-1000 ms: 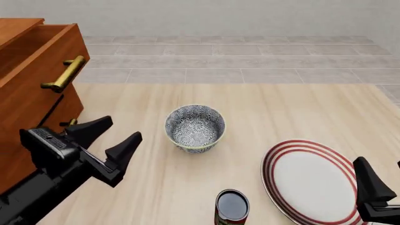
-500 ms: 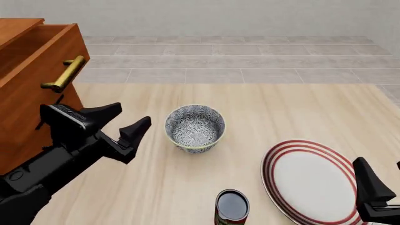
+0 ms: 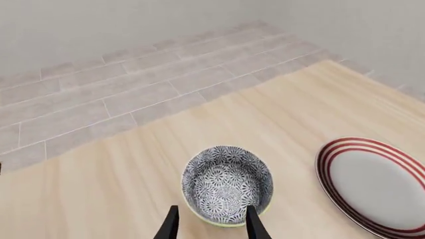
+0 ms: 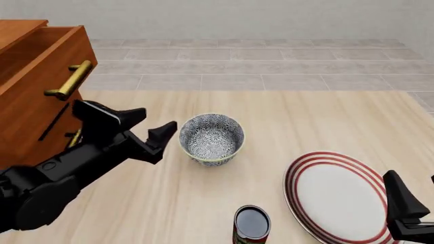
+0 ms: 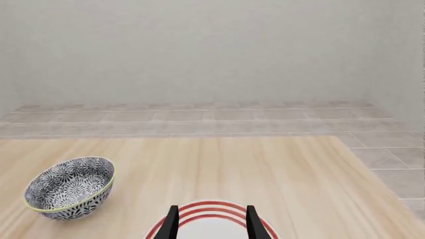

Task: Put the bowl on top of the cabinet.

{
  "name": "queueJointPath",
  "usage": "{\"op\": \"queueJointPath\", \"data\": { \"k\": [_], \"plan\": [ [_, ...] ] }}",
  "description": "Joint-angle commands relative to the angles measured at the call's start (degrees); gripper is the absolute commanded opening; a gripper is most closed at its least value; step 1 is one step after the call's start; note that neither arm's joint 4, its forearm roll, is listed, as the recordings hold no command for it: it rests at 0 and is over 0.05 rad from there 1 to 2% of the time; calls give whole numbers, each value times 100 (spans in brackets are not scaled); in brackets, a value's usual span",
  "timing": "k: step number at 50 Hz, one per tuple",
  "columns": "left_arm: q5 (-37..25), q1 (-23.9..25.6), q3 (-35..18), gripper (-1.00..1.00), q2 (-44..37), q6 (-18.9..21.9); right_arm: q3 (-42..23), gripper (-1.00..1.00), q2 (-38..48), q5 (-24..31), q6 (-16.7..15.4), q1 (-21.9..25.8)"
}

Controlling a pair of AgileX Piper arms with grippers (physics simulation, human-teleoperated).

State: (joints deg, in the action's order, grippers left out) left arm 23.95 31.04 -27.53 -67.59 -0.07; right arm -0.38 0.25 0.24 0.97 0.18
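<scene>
The bowl (image 4: 211, 138), blue-grey and white floral with a pale rim, stands upright on the table near the middle; it also shows in both wrist views (image 3: 228, 185) (image 5: 68, 188). My left gripper (image 4: 154, 121) is open, just left of the bowl and a little above the table, its fingertips close to the bowl's near-left rim. In the left wrist view the bowl shows just beyond the left gripper's open fingertips. The reddish-brown cabinet (image 4: 34, 86) stands at the far left. My right gripper (image 4: 415, 188) hangs open at the lower right, over the plate's edge.
A white plate with red rings (image 4: 336, 195) lies at the right front, also in the wrist views (image 3: 375, 184) (image 5: 199, 205). A dark can (image 4: 251, 223) stands at the front edge, below the bowl. Brass handles (image 4: 68, 81) stick out of the cabinet's face.
My left gripper has moved forward and to the right, from beside the cabinet's lower front up to the bowl's left side, staying open. The right gripper and the bowl have not moved.
</scene>
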Motion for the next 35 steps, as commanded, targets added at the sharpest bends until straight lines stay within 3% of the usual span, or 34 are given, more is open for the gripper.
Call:
{"op": "queueJointPath", "data": {
  "k": [1,25,35],
  "plan": [
    [-72,11,-242,100,-351,10,3,100,32,-27,-6,-20],
    [-300,29,-662,100,-942,-293,7,100,133,-98,-7,-20],
    [-514,-268,-888,100,-1039,-308,8,100,140,-102,-16,-16]
  ]
}}
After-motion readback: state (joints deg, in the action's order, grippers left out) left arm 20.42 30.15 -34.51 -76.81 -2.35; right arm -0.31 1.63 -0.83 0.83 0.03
